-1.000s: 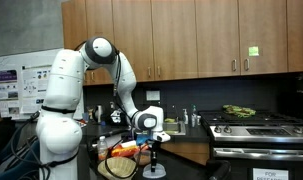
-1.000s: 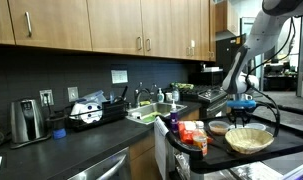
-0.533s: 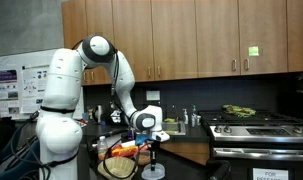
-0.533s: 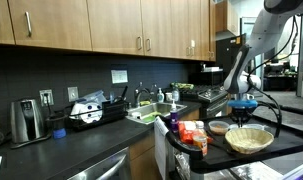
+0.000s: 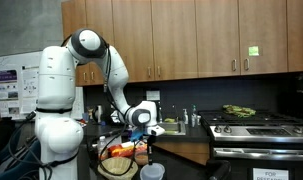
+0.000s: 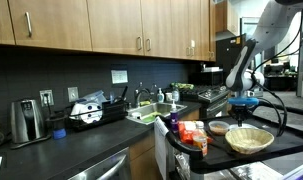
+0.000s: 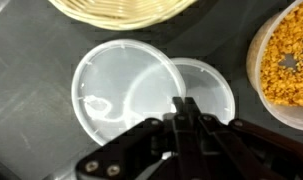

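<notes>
Pincer (image 7: 184, 108) closed to thin slit, lid's rim pinched between fingertips. Gripping right rim of clear lid (image 7: 116, 85), where lid overlaps tub. Wicker basket (image 7: 121, 8) beyond lid; bowl of orange grains (image 7: 284, 60) right of lid, past tub. Since half second ago: arm (image 5: 113, 80) raised at elbow, pincer lifted, raising lid with it.
</notes>
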You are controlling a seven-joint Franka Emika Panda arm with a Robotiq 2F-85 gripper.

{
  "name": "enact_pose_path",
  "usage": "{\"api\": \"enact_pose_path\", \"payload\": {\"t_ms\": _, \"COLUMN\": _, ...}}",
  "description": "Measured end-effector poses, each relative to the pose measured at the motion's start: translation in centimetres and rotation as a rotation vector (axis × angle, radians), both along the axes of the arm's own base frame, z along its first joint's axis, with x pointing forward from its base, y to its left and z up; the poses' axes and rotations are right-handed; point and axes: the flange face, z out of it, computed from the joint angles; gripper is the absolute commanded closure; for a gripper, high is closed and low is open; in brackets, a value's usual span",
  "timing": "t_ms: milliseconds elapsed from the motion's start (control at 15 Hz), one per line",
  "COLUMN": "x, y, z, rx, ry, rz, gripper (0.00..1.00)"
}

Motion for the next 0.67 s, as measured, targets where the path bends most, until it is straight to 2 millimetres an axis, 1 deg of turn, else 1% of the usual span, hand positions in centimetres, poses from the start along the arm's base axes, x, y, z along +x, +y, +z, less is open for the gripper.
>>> {"api": "enact_pose_path", "payload": {"t_ms": 133, "x": 0.1, "y": 0.7, "z": 1.1, "rx": -0.030, "ry": -0.018, "rz": 0.015, "gripper": 0.99}}
{"api": "enact_pose_path", "payload": {"t_ms": 400, "x": 0.6, "y": 2.2, "z": 4.0, "rx": -0.089, "ry": -0.074, "rz": 0.040, "gripper": 0.99}}
{"api": "enact_pose_path", "payload": {"t_ms": 667, "x": 1.1, "y": 4.2, "z": 6.5, "rx": -0.115, "ry": -0.112, "rz": 0.085, "gripper": 0.99}}
